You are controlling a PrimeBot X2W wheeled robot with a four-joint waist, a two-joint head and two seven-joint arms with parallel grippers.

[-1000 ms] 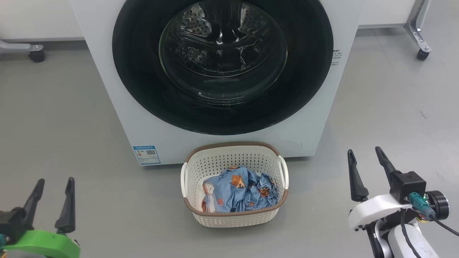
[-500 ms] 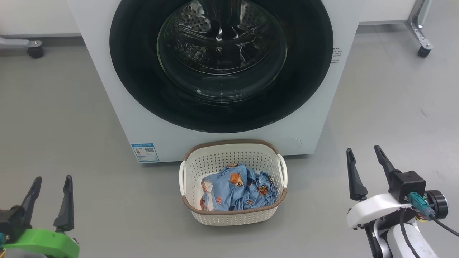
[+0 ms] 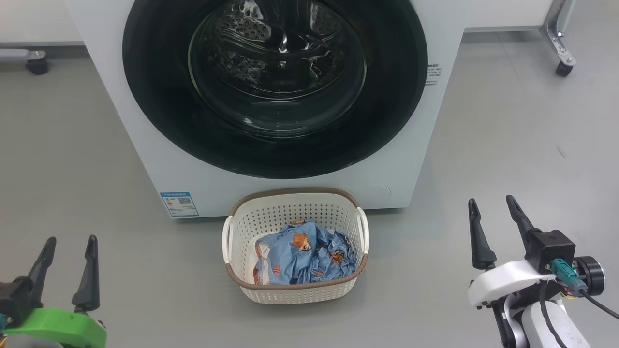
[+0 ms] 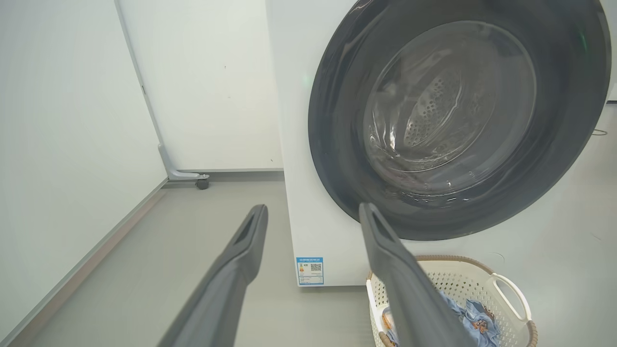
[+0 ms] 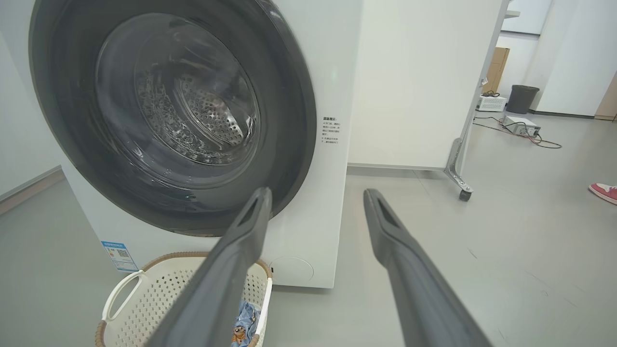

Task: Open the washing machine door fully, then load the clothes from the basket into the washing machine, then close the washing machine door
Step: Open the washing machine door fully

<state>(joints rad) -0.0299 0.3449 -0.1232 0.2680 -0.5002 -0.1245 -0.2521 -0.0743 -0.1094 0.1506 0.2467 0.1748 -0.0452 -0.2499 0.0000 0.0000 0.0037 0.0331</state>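
The white washing machine (image 3: 396,159) stands ahead, and its door (image 3: 159,121), a wide black rim around bulging glass, is closed against the front. On the floor just before it sits the cream basket (image 3: 295,292) with a brown rim. Light blue clothes (image 3: 302,253) with orange-brown figures lie inside it. My left gripper (image 3: 67,244) hangs open at the lower left, well clear of the basket. At the lower right my right gripper (image 3: 491,205) is open too, with nothing between its fingers. The door (image 4: 337,159) and basket (image 4: 506,294) also appear past the left fingers, and the door (image 5: 294,120) and basket (image 5: 159,289) past the right ones.
Grey floor surrounds the machine. A wheeled frame leg (image 3: 561,63) stands at the far right, another caster (image 3: 36,65) at the far left. White panels stand on both sides of the machine. A red shoe (image 5: 605,192), boxes and cables lie far off to the right.
The head camera has shifted, so machine and basket sit further left in the picture. Both grippers stay open in much the same place.
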